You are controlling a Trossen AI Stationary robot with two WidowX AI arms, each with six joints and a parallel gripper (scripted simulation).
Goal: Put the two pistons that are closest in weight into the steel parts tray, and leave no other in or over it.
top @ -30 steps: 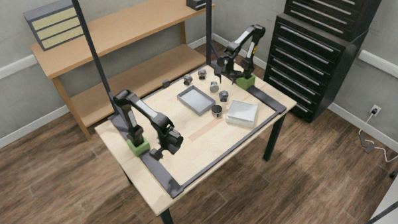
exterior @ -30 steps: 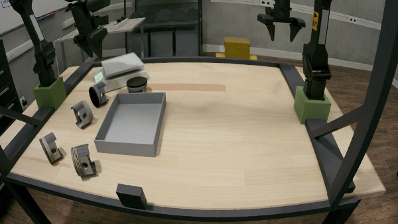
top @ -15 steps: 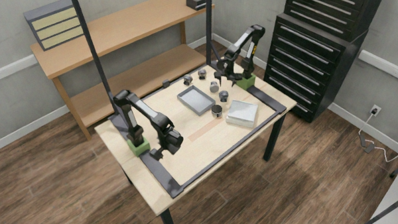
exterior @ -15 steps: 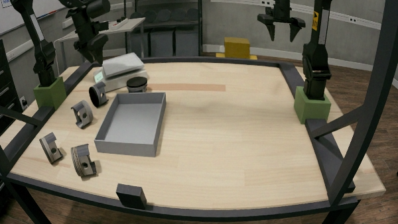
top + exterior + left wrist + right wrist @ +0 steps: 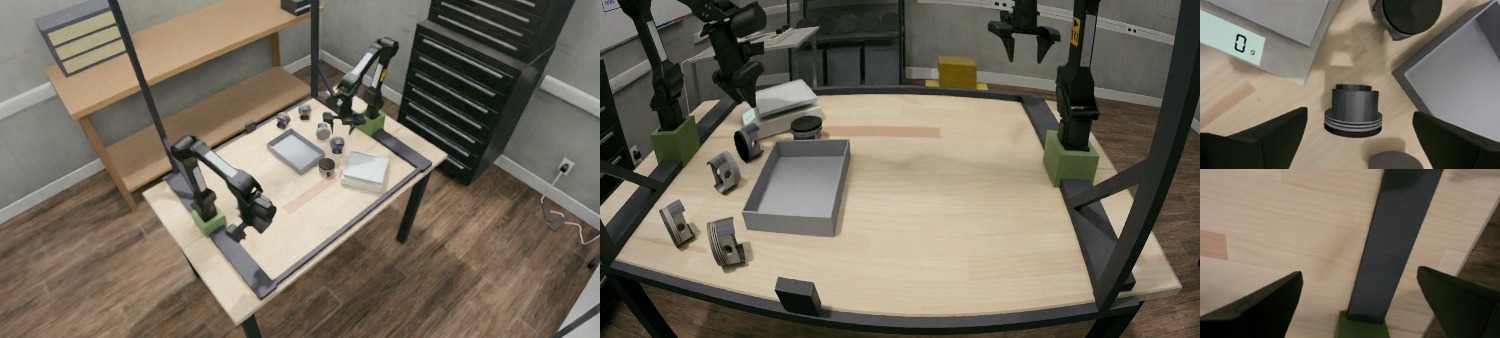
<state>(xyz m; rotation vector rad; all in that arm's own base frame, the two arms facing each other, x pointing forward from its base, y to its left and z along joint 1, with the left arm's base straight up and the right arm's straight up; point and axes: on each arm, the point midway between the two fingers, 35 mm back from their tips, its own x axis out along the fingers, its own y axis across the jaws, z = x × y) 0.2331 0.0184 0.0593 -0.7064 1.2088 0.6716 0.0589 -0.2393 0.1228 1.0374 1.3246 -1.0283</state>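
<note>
On the counter (image 5: 250, 250) (image 5: 925, 210) (image 5: 1351, 45) (image 5: 1313, 218), two pistons are seen nearest, one at the outer side (image 5: 304, 111) (image 5: 670, 220) and one closer to the tray (image 5: 283, 120) (image 5: 717, 242). Farther back, a middle piston (image 5: 322, 131) (image 5: 731, 172) (image 5: 1394, 161) is set beside the steel parts tray (image 5: 284, 161) (image 5: 790, 224) (image 5: 1441, 42), in which no piston is held. Beyond it, a dark-crowned piston (image 5: 337, 145) (image 5: 745, 144) (image 5: 1354, 106) lies on its side, below the left claw (image 5: 342, 128) (image 5: 745, 101) (image 5: 1360, 115), whose fingers are spread. An upright piston (image 5: 327, 167) (image 5: 806, 125) (image 5: 1412, 15) is placed near the scale (image 5: 365, 169) (image 5: 785, 100) (image 5: 1284, 62), where 0 g is displayed. The right claw (image 5: 239, 235) (image 5: 1025, 60) (image 5: 1359, 274) is spread, well apart from every piston.
</note>
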